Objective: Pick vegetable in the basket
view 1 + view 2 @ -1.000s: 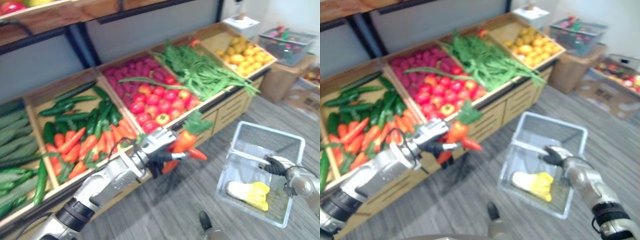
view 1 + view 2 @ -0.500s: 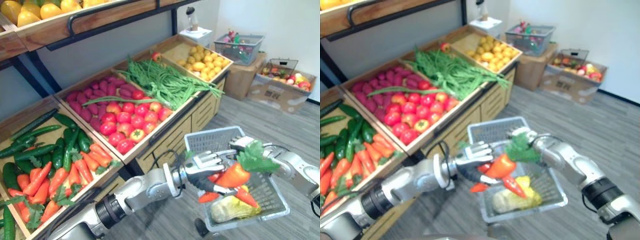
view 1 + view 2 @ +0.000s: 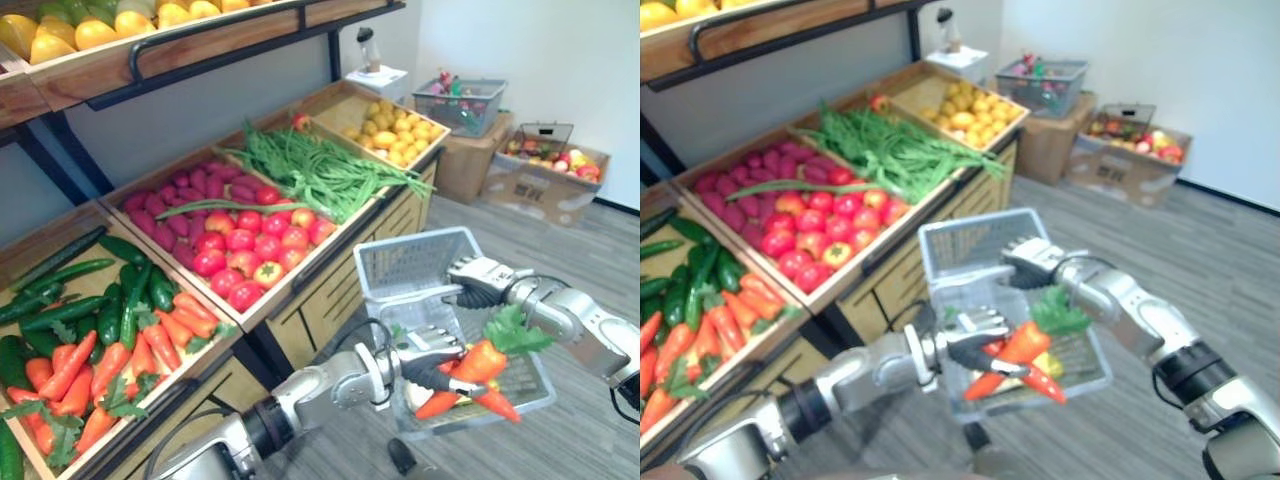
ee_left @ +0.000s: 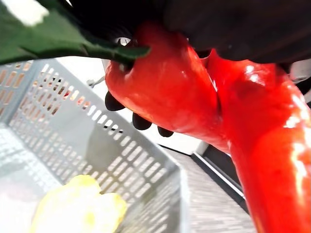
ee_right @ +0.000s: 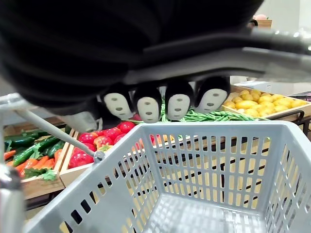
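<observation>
left hand (image 3: 432, 352) clenched on carrots (image 3: 478, 366), leafy tops toward the right arm, held just above the open basket (image 3: 398, 258), not in it yet. right hand (image 3: 480, 279) curled round the basket at its top, carrying it. yellow vegetable (image 4: 77, 208) lies on basket bottom.

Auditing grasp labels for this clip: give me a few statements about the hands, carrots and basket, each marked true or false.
1. The left hand grips a bunch of orange carrots with green leafy tops. True.
2. The carrots lie on the floor of the grey plastic mesh basket. False: the hand holds them above it.
3. The right hand is open, off the basket. False: its fingers curl round the basket's metal handle.
4. A pale yellow leafy vegetable lies in the basket. True.
</observation>
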Controlling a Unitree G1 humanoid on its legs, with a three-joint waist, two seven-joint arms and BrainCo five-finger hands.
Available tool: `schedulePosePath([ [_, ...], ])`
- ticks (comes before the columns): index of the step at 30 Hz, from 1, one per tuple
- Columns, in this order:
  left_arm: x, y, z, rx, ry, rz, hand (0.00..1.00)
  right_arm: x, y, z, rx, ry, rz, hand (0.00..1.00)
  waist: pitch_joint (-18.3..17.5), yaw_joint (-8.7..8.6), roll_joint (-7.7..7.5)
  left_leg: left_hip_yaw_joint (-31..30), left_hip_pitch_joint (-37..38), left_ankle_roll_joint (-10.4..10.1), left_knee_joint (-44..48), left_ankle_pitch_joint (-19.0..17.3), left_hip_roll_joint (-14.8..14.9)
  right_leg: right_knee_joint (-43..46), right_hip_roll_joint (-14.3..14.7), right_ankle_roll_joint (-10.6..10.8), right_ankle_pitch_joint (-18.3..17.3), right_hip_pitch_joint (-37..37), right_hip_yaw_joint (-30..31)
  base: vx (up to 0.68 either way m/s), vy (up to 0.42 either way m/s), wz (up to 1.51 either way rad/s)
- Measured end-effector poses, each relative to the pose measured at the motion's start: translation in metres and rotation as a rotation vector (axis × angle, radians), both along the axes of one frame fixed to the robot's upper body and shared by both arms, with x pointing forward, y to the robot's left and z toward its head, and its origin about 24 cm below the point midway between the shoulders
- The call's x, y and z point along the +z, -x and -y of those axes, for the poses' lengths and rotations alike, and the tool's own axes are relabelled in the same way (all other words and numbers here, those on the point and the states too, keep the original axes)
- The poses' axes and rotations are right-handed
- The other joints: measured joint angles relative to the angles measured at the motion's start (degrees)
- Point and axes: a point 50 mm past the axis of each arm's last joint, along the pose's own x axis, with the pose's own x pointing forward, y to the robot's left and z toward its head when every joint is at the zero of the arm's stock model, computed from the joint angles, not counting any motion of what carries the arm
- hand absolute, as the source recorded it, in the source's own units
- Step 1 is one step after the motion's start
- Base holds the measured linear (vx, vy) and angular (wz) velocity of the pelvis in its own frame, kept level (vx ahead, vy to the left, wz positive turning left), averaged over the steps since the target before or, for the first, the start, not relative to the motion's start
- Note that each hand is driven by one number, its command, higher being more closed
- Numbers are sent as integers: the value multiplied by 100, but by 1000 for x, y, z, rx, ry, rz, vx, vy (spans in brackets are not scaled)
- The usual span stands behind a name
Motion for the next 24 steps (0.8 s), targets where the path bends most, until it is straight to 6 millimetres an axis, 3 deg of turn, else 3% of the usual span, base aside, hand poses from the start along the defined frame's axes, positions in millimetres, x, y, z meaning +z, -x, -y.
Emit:
schedulePosePath([
  [5,-30,-11,3,106,-115,-49,100,5,-2,-23,64,-53,4,100,47,-123,-75,121,-5,54,226,-87,140,0,66,-3,-11,-59,52,5,14,-9],
  [14,-53,-24,-2,224,-206,-101,100,7,-5,-41,132,-36,-11,100,79,-190,-131,385,105,46,252,-108,159,0,126,-3,-9,-81,161,17,18,-9],
  [15,-58,-26,-5,237,-239,-102,0,10,-6,-44,137,-51,-6,100,80,-244,-132,398,111,46,244,-108,153,-1,130,-3,-10,-83,172,2,12,-8],
  [24,-74,-29,-10,313,-286,-184,0,10,-7,-47,144,-73,-27,100,95,-254,-155,524,192,43,182,-106,103,-2,158,-2,-11,-84,256,-2,9,-5],
])
